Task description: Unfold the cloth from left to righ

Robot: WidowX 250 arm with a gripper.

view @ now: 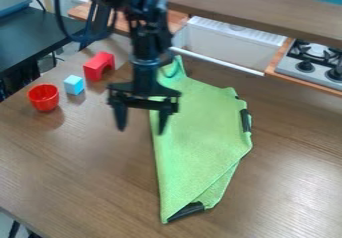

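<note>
Nearest, green cloth [200,122]: laid right of the gripper's left finger, partly folded, its pointed end turned near, with dark patches [245,120] shown along its right edge.
Black gripper [141,131]: pointed down with fingers spread apart, seen across the cloth's left edge; contact cannot quite be judged.
Red cup [43,102]: set upright on the left.
Blue block [74,86]: placed between cup and arch.
Red arch [99,65]: stood farther back.
Stove [294,68]: set far right.
Sink [217,61]: placed left of the stove.
</note>
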